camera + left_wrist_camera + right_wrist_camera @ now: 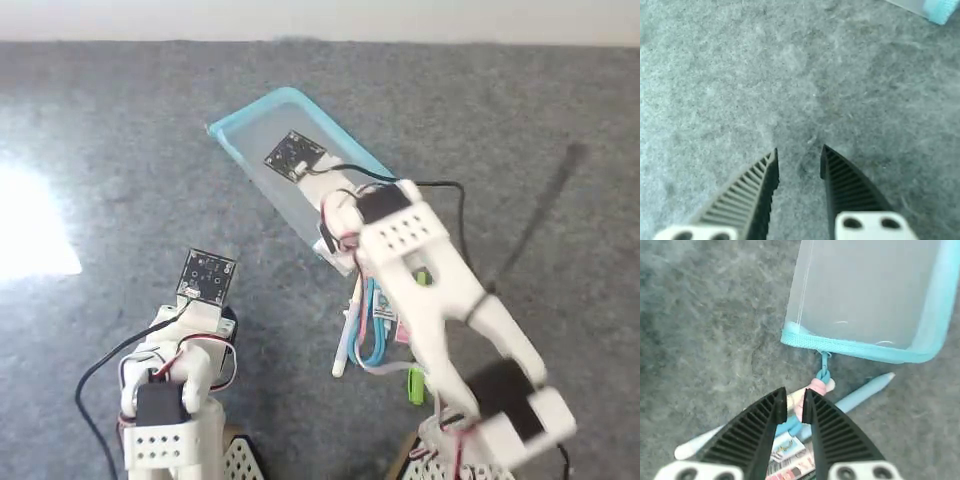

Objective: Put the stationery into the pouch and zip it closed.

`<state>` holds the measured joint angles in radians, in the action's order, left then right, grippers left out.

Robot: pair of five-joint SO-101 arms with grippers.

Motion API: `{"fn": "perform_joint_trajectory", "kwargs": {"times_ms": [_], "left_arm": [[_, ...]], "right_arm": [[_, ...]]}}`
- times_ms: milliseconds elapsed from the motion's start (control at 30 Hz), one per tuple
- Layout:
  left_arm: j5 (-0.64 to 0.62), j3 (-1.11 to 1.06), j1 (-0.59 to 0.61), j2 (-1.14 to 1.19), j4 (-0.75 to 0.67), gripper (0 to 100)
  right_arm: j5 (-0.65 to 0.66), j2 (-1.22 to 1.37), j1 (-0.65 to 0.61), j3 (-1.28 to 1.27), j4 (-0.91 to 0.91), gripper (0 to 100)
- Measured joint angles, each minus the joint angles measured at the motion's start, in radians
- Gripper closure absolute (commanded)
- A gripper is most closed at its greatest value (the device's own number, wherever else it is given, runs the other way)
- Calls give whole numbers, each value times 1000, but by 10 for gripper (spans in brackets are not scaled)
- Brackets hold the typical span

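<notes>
The translucent pouch point(290, 165) with light blue trim lies flat at mid-table. Its teal zipper pull point(823, 367) hangs from the near end and carries a pink charm point(819, 386). My right gripper point(794, 396) sits at that end, slightly open above the charm. The stationery lies just beside and under it: a white pen point(345, 350), a light blue pen point(860, 392), blue and pink pieces point(378, 325) and a green item point(415, 385). My left gripper point(799, 157) hangs open over bare grey table, holding nothing, well to the left of the pouch.
The grey felt-like table point(120, 130) runs open on the left and far right. A corner of the pouch point(941, 9) shows at the edge of the left wrist view. The right arm point(450, 310) covers part of the stationery pile.
</notes>
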<state>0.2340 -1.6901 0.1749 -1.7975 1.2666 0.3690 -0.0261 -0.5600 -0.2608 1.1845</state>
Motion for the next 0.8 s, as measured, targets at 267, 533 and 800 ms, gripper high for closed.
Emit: {"fn": "perform_joint_trajectory", "kwargs": {"times_ms": [267,533,800], "left_arm": [[0,0,0,0,0,867],[0,0,0,0,0,867],[0,0,0,0,0,867]], "right_arm": [[-37,107,0,18,0,924],[-135,107,52,18,0,768],[-175,130,46,18,0,760]]}}
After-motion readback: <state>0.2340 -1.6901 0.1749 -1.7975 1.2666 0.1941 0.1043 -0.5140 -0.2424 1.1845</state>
